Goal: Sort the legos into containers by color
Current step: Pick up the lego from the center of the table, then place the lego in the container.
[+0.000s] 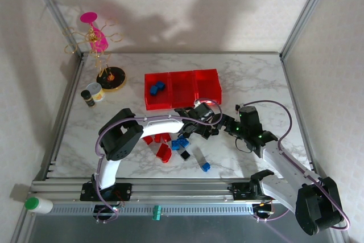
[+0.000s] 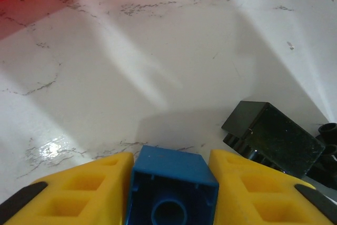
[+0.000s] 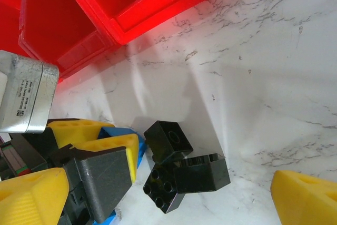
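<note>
Clamping a blue lego (image 2: 174, 191) squarely between my left jaws, I have its hollow underside facing the wrist camera. Whether it rests on the table (image 1: 250, 83) or hangs just above it I cannot tell from this close.

My right jaws stand wide apart, holding nothing, over a knot of three black legos (image 3: 202, 172) that sits just beside my left jaws. The two arms are crowded together in front of the containers (image 1: 183, 89).

The job now, as I judge it, is to carry this lego to the leftmost container (image 1: 149, 99), where other blue legos (image 1: 156, 88) already lie.

To do that well:
- I should keep the clamp firm and rise straight up first, so the lego's lower edge does not catch the nearest black lego (image 2: 271, 138).
- Once above the rim I should swing left, away from my right arm and not across it.
- I should open only when low and centred over that container, so the lego does not bounce into the middle one.

More red, blue and black legos (image 1: 168, 143) wait on the table nearer my bases.
</note>
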Motion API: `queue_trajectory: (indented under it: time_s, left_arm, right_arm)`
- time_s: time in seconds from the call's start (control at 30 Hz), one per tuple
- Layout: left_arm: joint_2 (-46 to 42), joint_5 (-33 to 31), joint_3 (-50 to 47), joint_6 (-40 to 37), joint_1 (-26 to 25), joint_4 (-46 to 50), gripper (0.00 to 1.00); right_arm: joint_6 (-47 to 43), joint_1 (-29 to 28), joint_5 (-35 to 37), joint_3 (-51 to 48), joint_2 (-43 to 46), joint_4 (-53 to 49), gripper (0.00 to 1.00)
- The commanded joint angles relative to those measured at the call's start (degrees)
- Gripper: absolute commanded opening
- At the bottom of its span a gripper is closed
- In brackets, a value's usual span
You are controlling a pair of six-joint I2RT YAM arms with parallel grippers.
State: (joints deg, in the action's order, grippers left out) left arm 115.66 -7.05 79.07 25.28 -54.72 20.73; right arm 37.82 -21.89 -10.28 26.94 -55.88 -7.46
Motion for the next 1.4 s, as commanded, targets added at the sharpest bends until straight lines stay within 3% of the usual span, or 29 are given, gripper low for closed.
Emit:
queue_trajectory:
  time_s: [0.0, 0.5, 0.73, 1.1, 1.37]
  left_arm:
    - [-3.2, -1.8, 1.0, -0.3, -0.2, 1.4, 0.37]
    - [-19.6, -8.4, -5.4, 1.5, 3.1, 0.2, 0.34]
    - [-24.0, -9.8, -8.1, 2.4, 11.2, -1.9, 0.33]
    - [-13.6, -10.4, -0.8, 4.4, 22.0, -3.1, 0.33]
    - [-5.5, -10.3, 5.2, 4.5, 25.4, -3.2, 0.36]
  right_arm:
    - [-2.2, 0.4, -1.1, 1.3, 0.2, 1.7, 0.99]
    - [-6.7, 0.1, -8.4, 3.4, 0.3, 10.8, 0.99]
    - [-6.2, -2.3, -9.6, 5.6, -5.8, 17.4, 0.99]
    - [-3.2, -6.4, -8.9, 8.5, -15.8, 26.1, 0.99]
    - [-4.4, -6.7, -7.9, 9.9, -17.3, 25.2, 0.99]
